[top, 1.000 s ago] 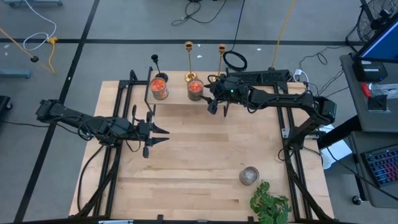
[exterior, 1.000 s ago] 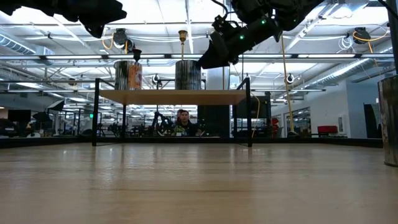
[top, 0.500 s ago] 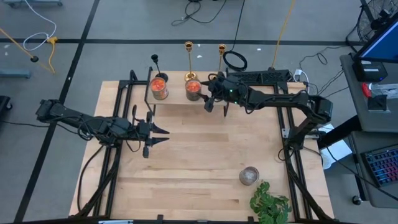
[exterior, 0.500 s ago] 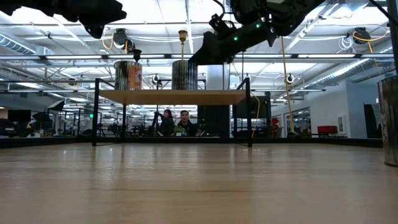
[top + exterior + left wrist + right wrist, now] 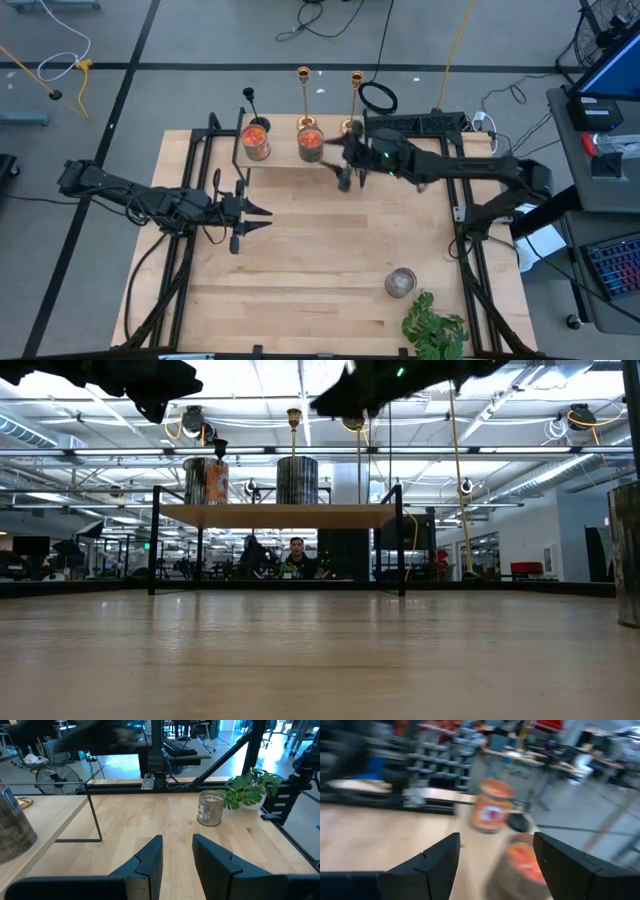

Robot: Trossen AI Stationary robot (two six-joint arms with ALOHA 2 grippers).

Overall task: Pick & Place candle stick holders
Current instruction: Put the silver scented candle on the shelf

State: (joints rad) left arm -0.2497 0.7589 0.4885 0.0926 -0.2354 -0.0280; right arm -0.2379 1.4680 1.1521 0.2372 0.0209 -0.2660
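**Right gripper open and empty by the shelf; all three candlesticks at the back edge**

Right gripper (image 5: 344, 170) is up above the table, at the right end of the small raised shelf (image 5: 285, 163). Right wrist view: fingers (image 5: 427, 865) spread wide, nothing between them, two orange-filled jars ahead, blurred. It sits just beside the right orange jar (image 5: 310, 144); the other orange jar (image 5: 257, 141) is at the shelf's left end.

Candlesticks line up on the shelf along its back edge: black one (image 5: 249, 98) on the left behind the left jar, gold one (image 5: 303, 80) in the middle behind the right jar, second gold one (image 5: 356, 84) on the right, near the right arm's wrist. All upright, none held.

Left gripper (image 5: 252, 213) hangs over the left-centre of the table (image 5: 320, 260), well clear of the shelf. Left wrist view: jaws part open, empty, facing a grey-fill jar (image 5: 210, 808) and a small plant (image 5: 248, 786) at the far corner.
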